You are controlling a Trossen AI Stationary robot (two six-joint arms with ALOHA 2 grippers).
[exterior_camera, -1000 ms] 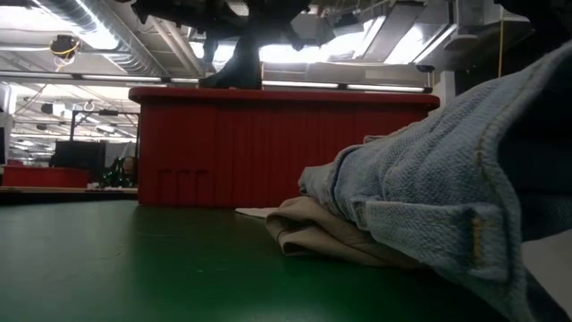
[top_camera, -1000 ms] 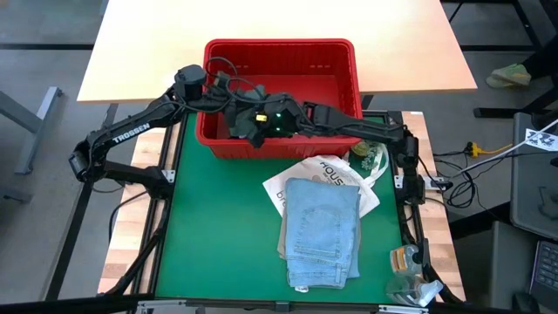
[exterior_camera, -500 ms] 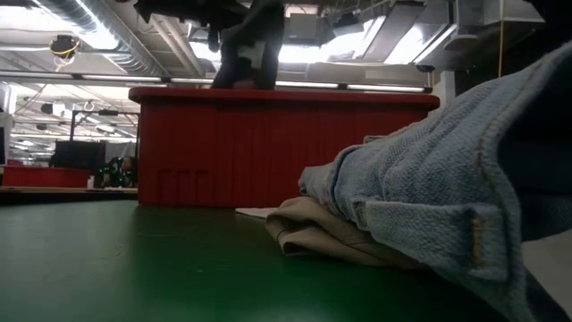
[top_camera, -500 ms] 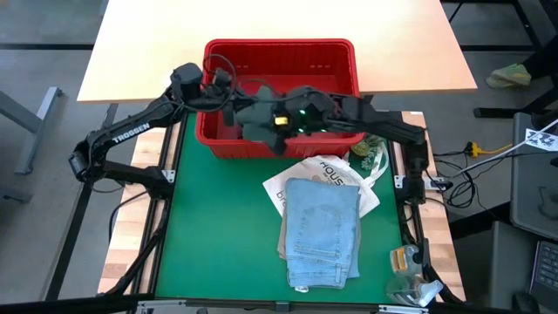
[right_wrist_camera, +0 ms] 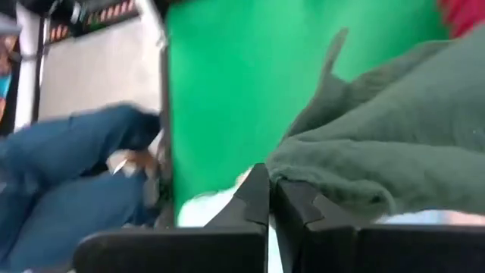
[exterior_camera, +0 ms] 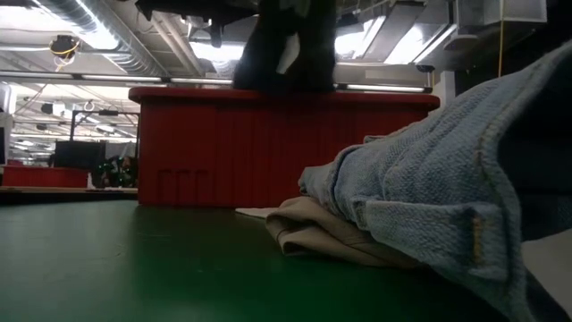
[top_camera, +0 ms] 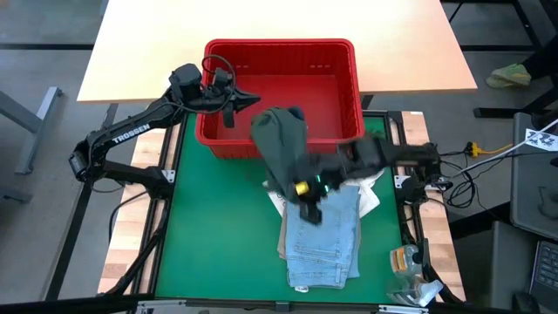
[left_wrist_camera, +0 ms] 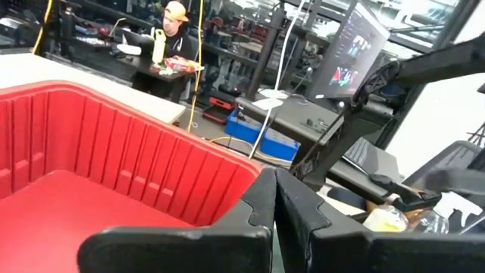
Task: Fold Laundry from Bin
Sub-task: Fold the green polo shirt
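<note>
One red bin point(top_camera: 279, 52); one dark green garment point(top_camera: 283, 144) hangs lengthwise over its front rim, pinched in the right fingers point(top_camera: 307, 194); left fingers point(top_camera: 248, 98) closed, empty.

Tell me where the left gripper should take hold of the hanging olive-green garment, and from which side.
Probably its free upper edge near the bin, approached from the robot's left. The olive-green garment hangs bunched from the shut right gripper. The left gripper, shut, hovers over the bin's left side.
</note>
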